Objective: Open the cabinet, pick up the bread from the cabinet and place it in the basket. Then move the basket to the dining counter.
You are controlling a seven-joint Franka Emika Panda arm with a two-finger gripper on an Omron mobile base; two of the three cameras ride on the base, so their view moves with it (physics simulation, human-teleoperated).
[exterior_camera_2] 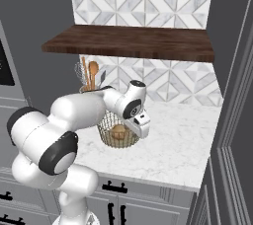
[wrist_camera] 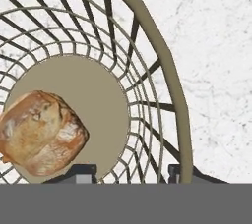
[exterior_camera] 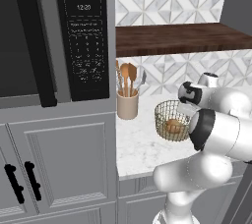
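The golden wire basket point(exterior_camera: 172, 120) point(exterior_camera_2: 117, 133) stands on the marble worktop point(exterior_camera_2: 188, 140) below the dark wood shelf point(exterior_camera: 177, 39) point(exterior_camera_2: 133, 41). The bread point(exterior_camera: 173, 126) point(exterior_camera_2: 118, 131) point(wrist_camera: 42, 132), a golden-brown roll, lies on the basket's pale base. My gripper point(wrist_camera: 129, 171) points down at the basket's right side. Its fingertips point(wrist_camera: 83, 171) are apart, with the wire wall between them and the rim point(wrist_camera: 167, 66) just by the right tip. The dining counter is out of view.
A beige utensil crock point(exterior_camera: 127, 105) with wooden spoons stands left of the basket. A black microwave point(exterior_camera: 49, 36) sits over grey cabinets at the left. A tall grey panel point(exterior_camera_2: 232, 120) bounds the worktop on the right.
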